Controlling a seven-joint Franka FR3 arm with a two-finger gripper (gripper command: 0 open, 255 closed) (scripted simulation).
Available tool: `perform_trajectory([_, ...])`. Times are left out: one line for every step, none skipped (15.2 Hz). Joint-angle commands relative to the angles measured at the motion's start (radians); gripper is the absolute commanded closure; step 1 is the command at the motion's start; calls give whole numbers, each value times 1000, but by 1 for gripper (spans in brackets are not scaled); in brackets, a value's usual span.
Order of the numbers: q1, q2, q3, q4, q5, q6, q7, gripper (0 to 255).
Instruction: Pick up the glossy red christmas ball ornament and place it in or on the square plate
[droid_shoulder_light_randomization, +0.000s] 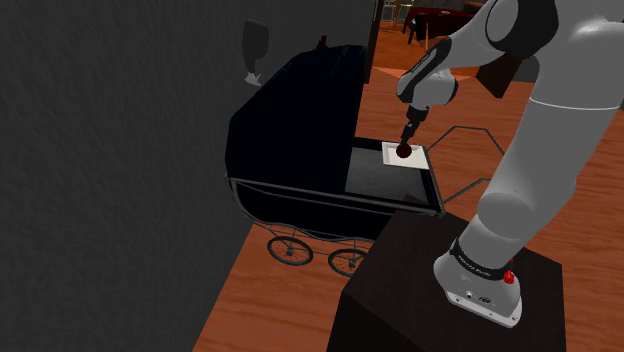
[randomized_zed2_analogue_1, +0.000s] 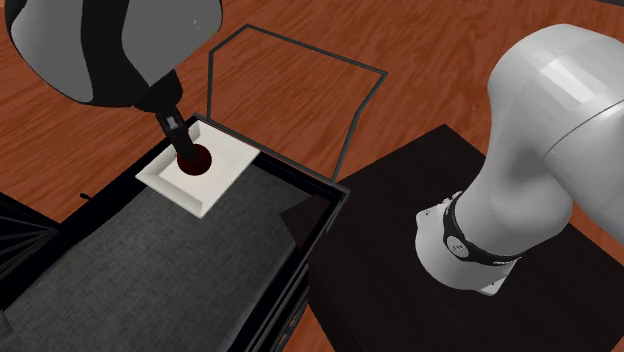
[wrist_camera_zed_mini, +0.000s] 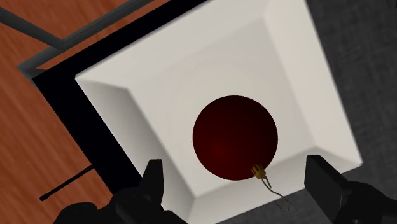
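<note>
One dark red ball ornament (wrist_camera_zed_mini: 235, 137) lies in the well of the white square plate (wrist_camera_zed_mini: 159, 83), a little off its middle, gold cap and wire loop pointing toward the gripper (wrist_camera_zed_mini: 235, 165). The black fingers (wrist_camera_zed_mini: 154, 181) stand wide apart on either side, touching neither ball nor plate. The plate sits at a corner of the pram's dark grey surface (randomized_zed2_analogue_1: 150, 260), beside the handle frame (randomized_zed2_analogue_1: 300, 60).

Placing looks done, so the step is a clean retreat: rise straight up with the fingers kept spread, clear of the wire loop, since a round ball rolls at any nudge.

The finger bases are cut off by the wrist view's edge. In both exterior views the gripper hides the ball's top.
</note>
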Motion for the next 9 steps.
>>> perform_trajectory([11,-51,-19,7,-48,-50,30,0])
perform_trajectory([16,-74,-24,12,-69,-73,45,0])
perform_trajectory([14,-74,-23,12,-69,-73,45,0])
perform_trajectory([14,-74,-23,12,-70,-73,45,0])
perform_trajectory([14,-74,-23,12,-70,-73,45,0])
perform_trajectory([14,-74,-23,12,-70,-73,45,0])
perform_trajectory([14,-74,-23,12,-70,-73,45,0])
perform_trajectory([14,-74,-23,12,-70,-73,45,0])
perform_trajectory([14,-74,-23,12,-70,-73,45,0])
